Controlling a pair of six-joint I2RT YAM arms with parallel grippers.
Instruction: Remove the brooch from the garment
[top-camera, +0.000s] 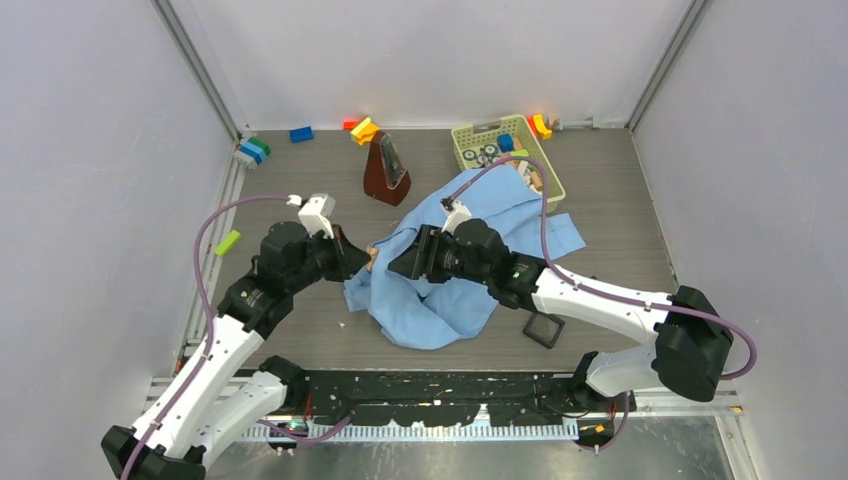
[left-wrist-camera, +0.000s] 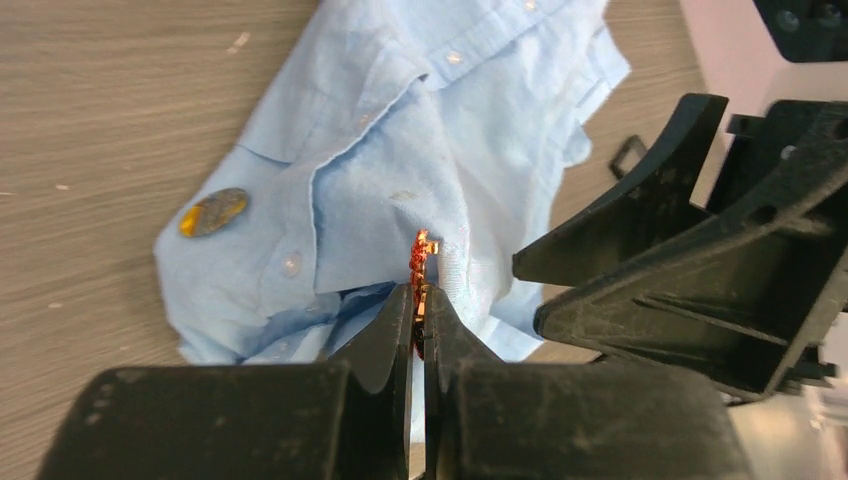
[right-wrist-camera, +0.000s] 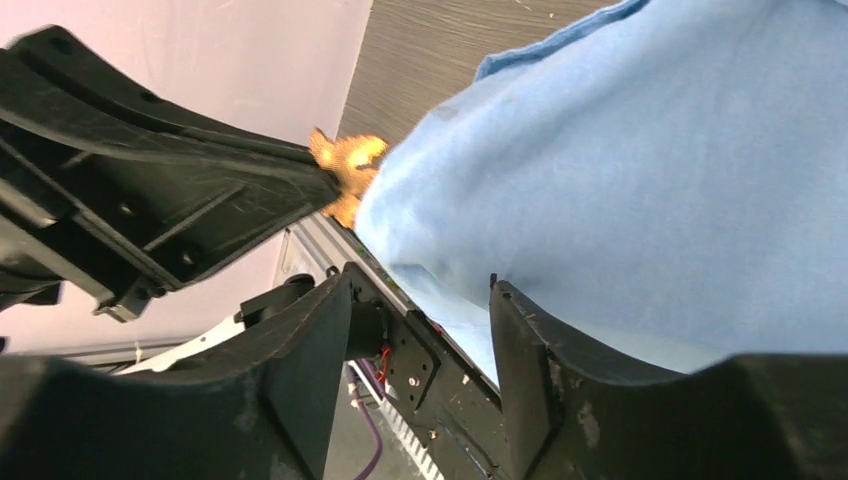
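The light-blue shirt lies crumpled mid-table, and part of it is lifted between the two grippers. A red-and-gold brooch sits on a raised fold of the shirt. My left gripper is shut on the brooch; in the top view it is at the shirt's left edge. In the right wrist view the brooch shows gold at the left gripper's tips, against the cloth. My right gripper is open, its fingers just below the bulging cloth; in the top view it faces the left one.
A gold-grey oval pin sits on the shirt near its collar. A brown metronome and a green basket stand behind the shirt. Coloured blocks lie along the back wall, a green block at left, and a black square by the right arm.
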